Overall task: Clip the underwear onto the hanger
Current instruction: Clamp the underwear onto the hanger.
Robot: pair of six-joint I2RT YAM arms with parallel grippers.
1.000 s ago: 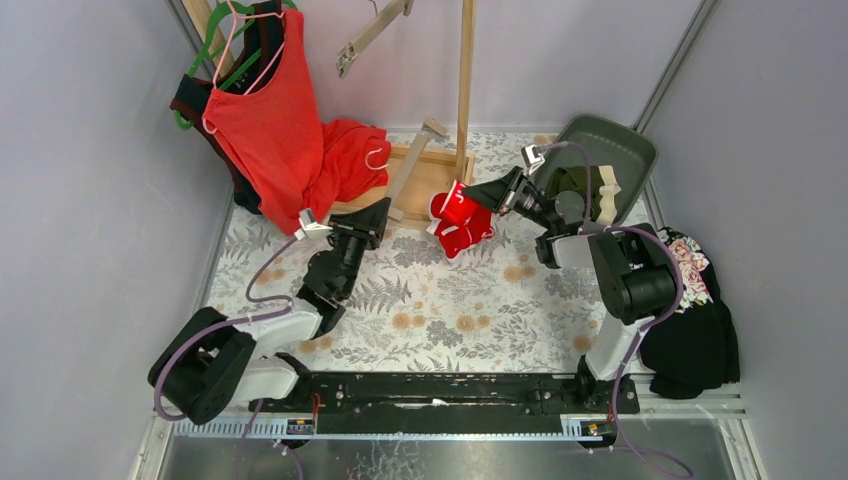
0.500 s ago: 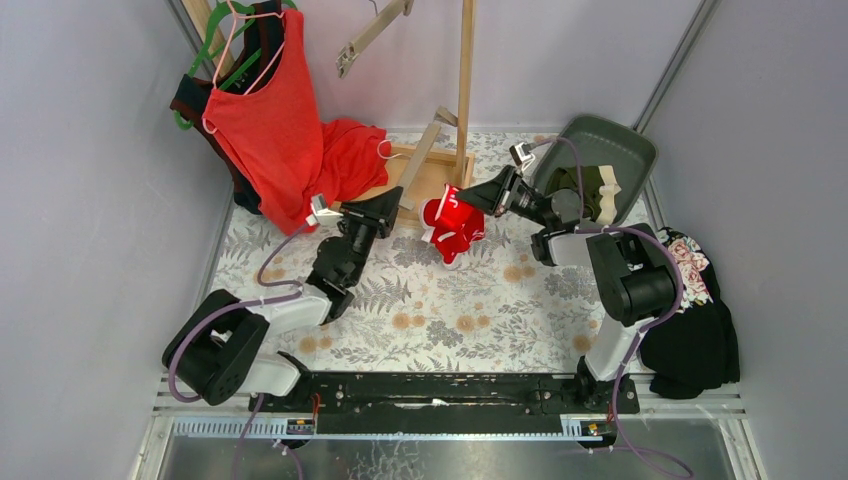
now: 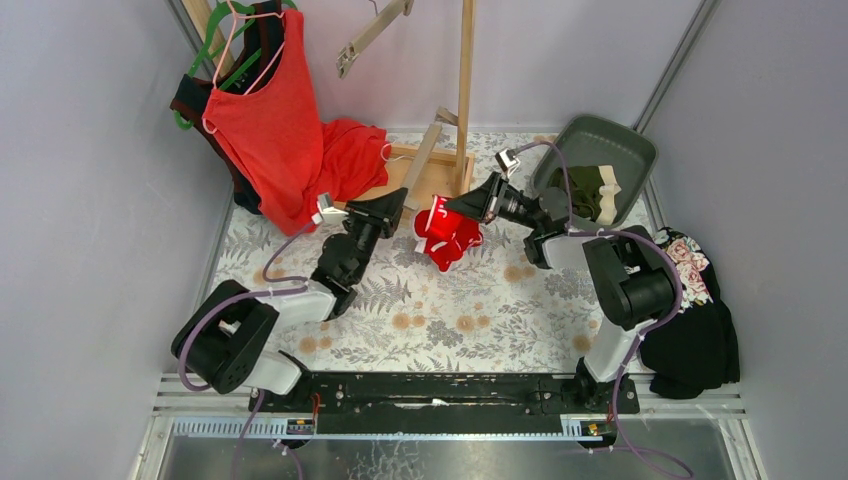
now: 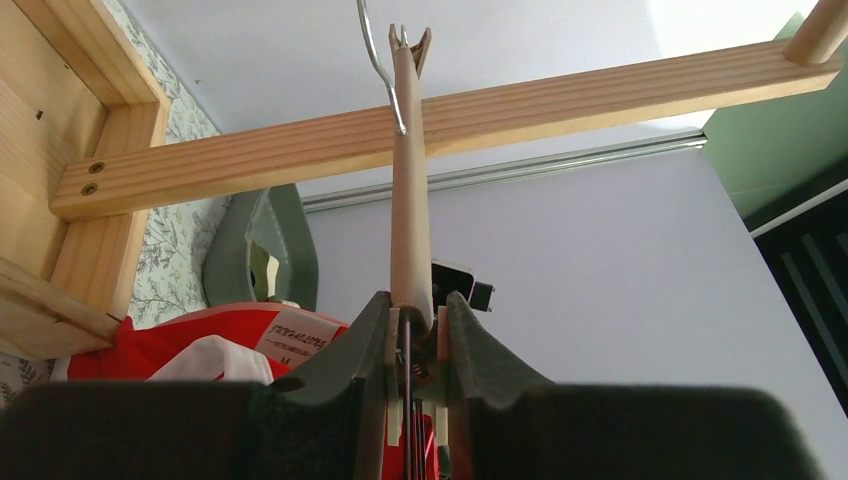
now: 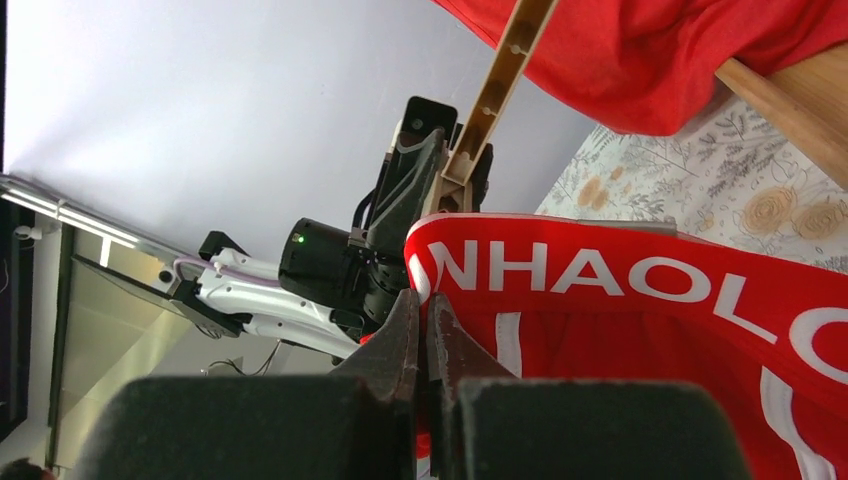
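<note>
Red is what you carry on the right. From above, the red briefs [image 3: 445, 238] hang bunched from your right gripper [image 3: 453, 208] over the flowered tabletop [image 3: 450, 320], near the wooden stand [image 3: 464, 90]. Whether they brush the cloth below cannot be told. Just beside them, your left gripper [image 3: 398, 197] grasps the low end of the tan hanger [image 3: 422, 156], which slants up and away towards the stand. The olive briefs [image 3: 583, 190] lie in the green bin [image 3: 625, 135] (back right, well apart from both grippers). A red tank top [image 3: 270, 120] hangs at back left.

In your left wrist view, the fingers are clamped tight on the hanger's bar. The bar runs straight up the frame to a wire hook, crossing a wooden rail. The red briefs show at lower left, label outward.

In your right wrist view, the jaws are pinched shut on the lettered waistband's edge. The hanger and your left gripper sit just beyond that band, close to it, though contact is not clear.
</note>
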